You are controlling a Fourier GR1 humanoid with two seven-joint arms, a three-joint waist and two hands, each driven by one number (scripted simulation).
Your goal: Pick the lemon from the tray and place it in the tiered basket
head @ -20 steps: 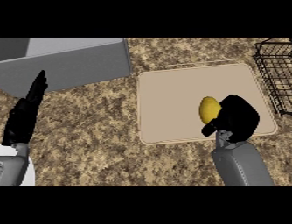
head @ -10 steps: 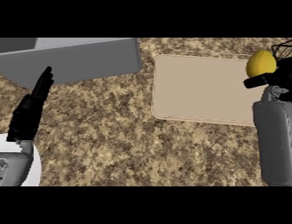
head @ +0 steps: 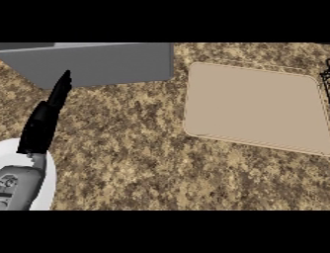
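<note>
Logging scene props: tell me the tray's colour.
The tray is plain beige with a paler raised rim, best seen in the head view.

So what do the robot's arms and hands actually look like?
Only one arm shows here. The left hand is plain matte black, long and slim, narrowing towards its tip. It joins a rounded light grey forearm with a smooth shell and a few small dark markings on top that are too small to read. No cables or sleeves show. The right arm and hand are out of view.
</note>
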